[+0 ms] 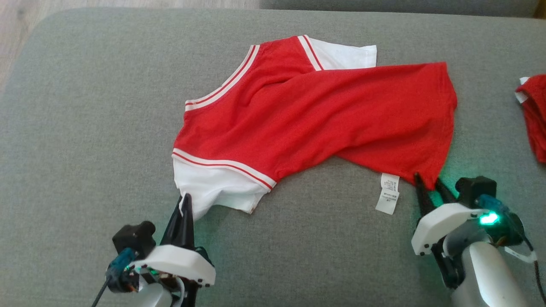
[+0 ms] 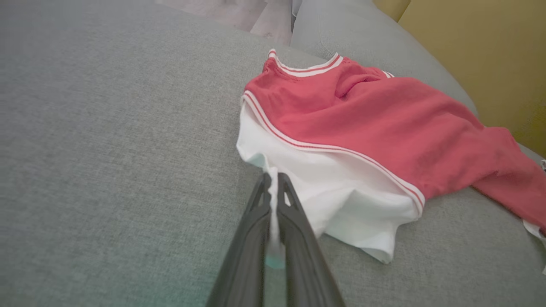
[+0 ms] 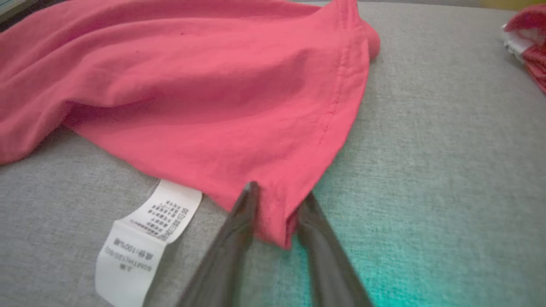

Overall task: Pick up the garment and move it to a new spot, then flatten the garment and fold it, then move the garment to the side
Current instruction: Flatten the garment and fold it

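Garment of red knit cloth with white sleeves and red-and-white striped trim (image 1: 307,111) lay spread and rumpled near the middle of a broad grey fabric cushion (image 1: 85,128). Its body ran diagonally in the head view, with one white sleeve at the upper edge and the other white sleeve (image 1: 213,187) at the lower left. A white printed care label (image 1: 387,194) stuck out from under the lower red hem and lay flat on the cushion.

The left gripper (image 1: 186,198) sat at the lower left, its jaws clenched on the edge of the near white sleeve; the left wrist view showed a thin fold of white cloth pinched between the two dark fingers (image 2: 294,221).

The right gripper (image 1: 428,181) sat at the lower right, just beside the label. Its jaws stood parted, one on each side of the red hem corner, with the corner between them and not pinched.

A second crumpled piece of red cloth with a white tag (image 1: 533,115) lay well apart at the right edge of the cushion.
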You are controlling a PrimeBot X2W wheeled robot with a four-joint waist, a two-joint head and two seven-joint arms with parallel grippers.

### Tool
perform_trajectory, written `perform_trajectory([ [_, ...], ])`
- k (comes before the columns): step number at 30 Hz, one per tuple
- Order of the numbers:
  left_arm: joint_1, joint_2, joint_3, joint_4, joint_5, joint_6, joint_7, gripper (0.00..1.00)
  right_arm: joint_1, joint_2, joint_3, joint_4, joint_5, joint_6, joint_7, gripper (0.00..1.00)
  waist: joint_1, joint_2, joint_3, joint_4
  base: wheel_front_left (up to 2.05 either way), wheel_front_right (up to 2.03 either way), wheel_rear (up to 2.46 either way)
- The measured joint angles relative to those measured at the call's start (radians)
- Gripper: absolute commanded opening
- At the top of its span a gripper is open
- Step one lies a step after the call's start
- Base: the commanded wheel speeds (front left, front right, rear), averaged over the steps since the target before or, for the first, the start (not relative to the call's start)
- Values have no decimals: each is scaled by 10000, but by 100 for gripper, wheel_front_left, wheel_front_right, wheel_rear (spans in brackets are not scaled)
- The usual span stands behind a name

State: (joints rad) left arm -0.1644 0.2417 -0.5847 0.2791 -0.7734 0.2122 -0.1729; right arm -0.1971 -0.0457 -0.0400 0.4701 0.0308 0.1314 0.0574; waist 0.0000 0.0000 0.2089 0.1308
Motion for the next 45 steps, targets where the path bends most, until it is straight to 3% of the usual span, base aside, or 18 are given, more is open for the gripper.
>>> perform_trajectory([
  [1, 5, 12, 0, -48, 2, 6, -2, 0, -49, 0, 15, 61, 54, 0, -2, 2, 0, 0, -17, -1, 0, 0, 0],
  [2, 6, 29, 0, -100, 4, 19, -10, 0, -68, 0, 33, 117, 121, 0, -4, 0, 0, 0, -46, -7, 0, 0, 0],
  [7, 7, 268, 36, -608, 263, 132, -236, 0, -58, 0, 148, 90, 420, 0, -504, 0, 0, 0, -342, -88, 0, 0, 0],
  [12, -9, 600, 157, -1557, 426, 178, -320, 0, -60, 2, 38, -867, 662, 0, -1118, 0, 0, 0, -894, -213, 0, 0, 0],
  [17, -508, 1453, 560, -3427, 790, 500, 61, 0, -58, 4, -399, -2913, 568, 0, -1172, 0, -1, 0, -1795, -397, 0, 0, 0],
  [23, -1708, 2431, 1072, -5774, 1277, 802, 972, 0, -73, 4, -878, -5590, 155, 0, -355, 0, -3, 0, -2508, -666, 0, 0, 0],
  [30, -3481, 2922, 1340, -7436, 1578, 882, 2140, 0, -398, 4, -1103, -8048, -428, 0, 623, 0, -3, 0, -2749, -904, 0, 0, 0],
  [33, -4305, 3106, 1333, -7595, 1639, 855, 2686, 0, -552, 4, -1206, -8744, -593, 0, 1080, 0, -2, 0, -2676, -955, 0, 0, 0],
  [38, -5227, 3141, 1116, -6934, 1735, 529, 3315, 0, -727, 0, -1267, -8807, -849, 0, 1590, 0, -1, 0, -2304, -993, 0, 0, 0],
  [45, -7094, 3064, 756, -5170, 2153, -247, 3421, 0, -2693, -420, -986, -7120, -834, 0, 1814, 0, 2, 0, -1016, -1052, 0, 0, 0],
])
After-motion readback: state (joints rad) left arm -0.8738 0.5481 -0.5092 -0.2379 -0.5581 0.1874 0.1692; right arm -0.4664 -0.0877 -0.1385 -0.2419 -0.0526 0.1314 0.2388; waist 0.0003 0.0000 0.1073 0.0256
